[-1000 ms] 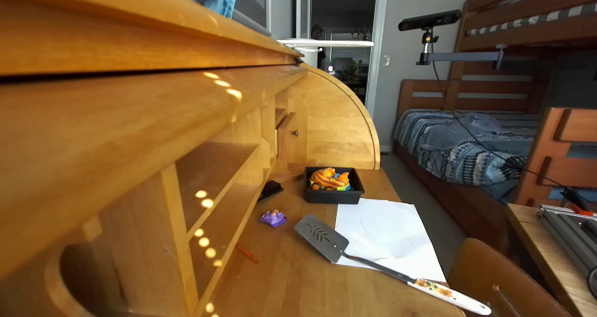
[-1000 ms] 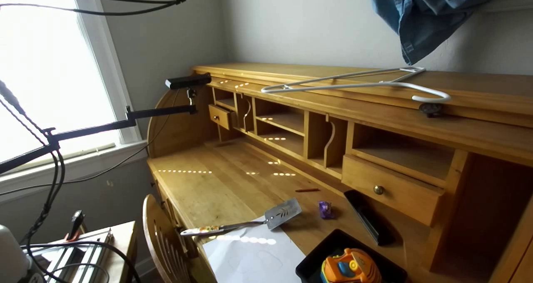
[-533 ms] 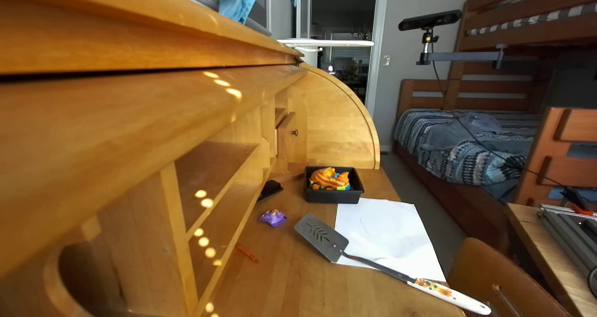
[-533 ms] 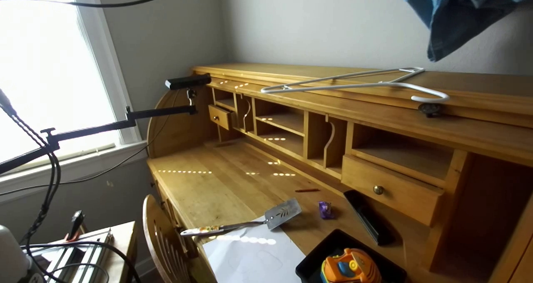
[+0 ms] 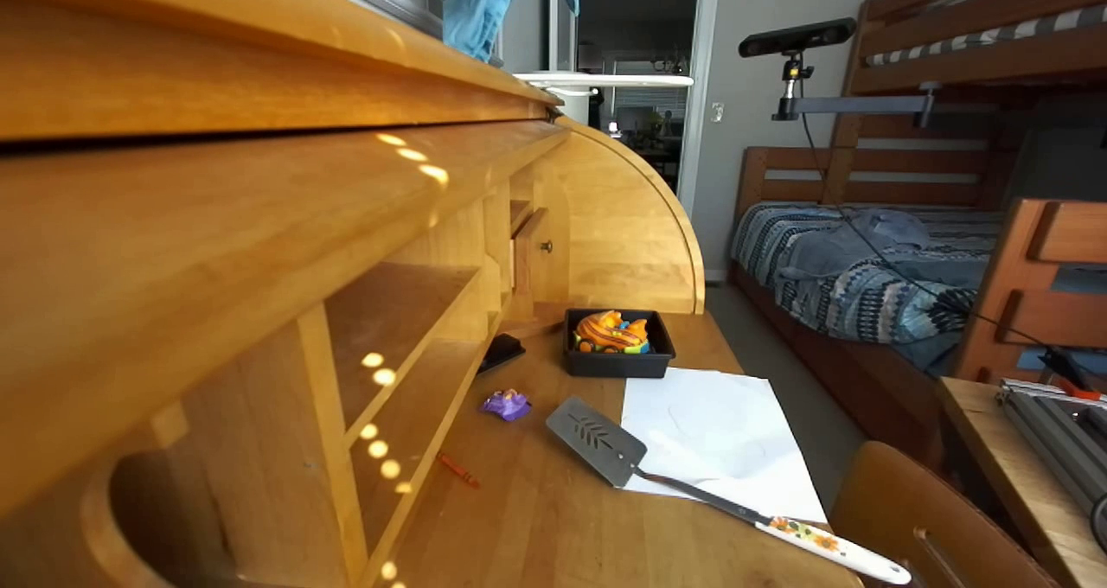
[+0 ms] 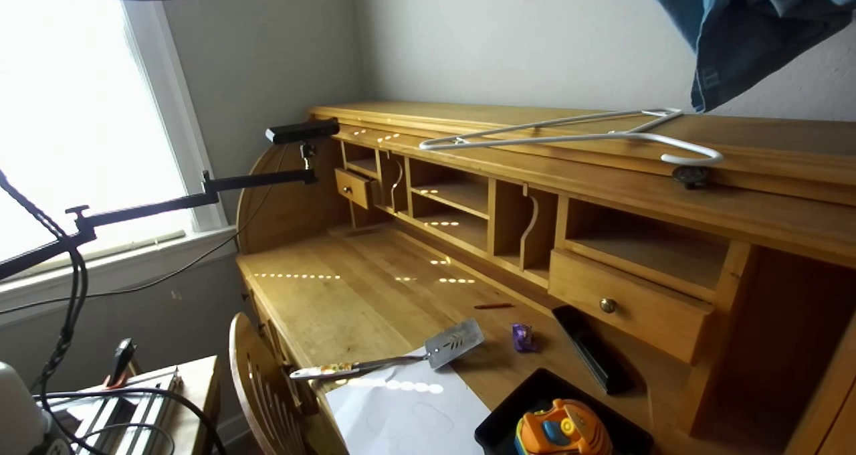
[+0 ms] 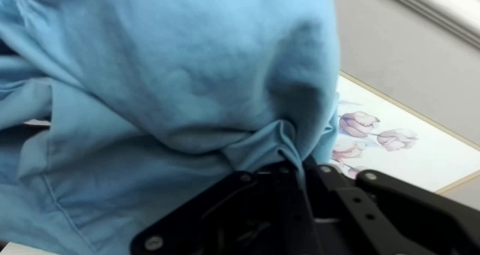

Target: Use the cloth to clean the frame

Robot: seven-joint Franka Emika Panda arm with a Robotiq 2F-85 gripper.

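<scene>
A blue cloth fills the left and middle of the wrist view, bunched and folded. My gripper is shut on a fold of it, which runs down between the fingers. The cloth hangs at the top of both exterior views, above the desk's top ledge; the gripper is out of view there. The picture frame shows on the right of the wrist view, with a pale mat and a tulip print, partly hidden by the cloth. Its pale edge also shows in an exterior view. I cannot tell whether the cloth touches the frame.
A white hanger lies on the wooden desk's top ledge, below the cloth. On the desktop are a spatula, white paper, a black tray with an orange toy, and a purple wrapper.
The hanging cloth has moved to the right in both exterior views, and a little lower in the last half second. Cables at the upper left have shifted. Things on the desk have not moved.
</scene>
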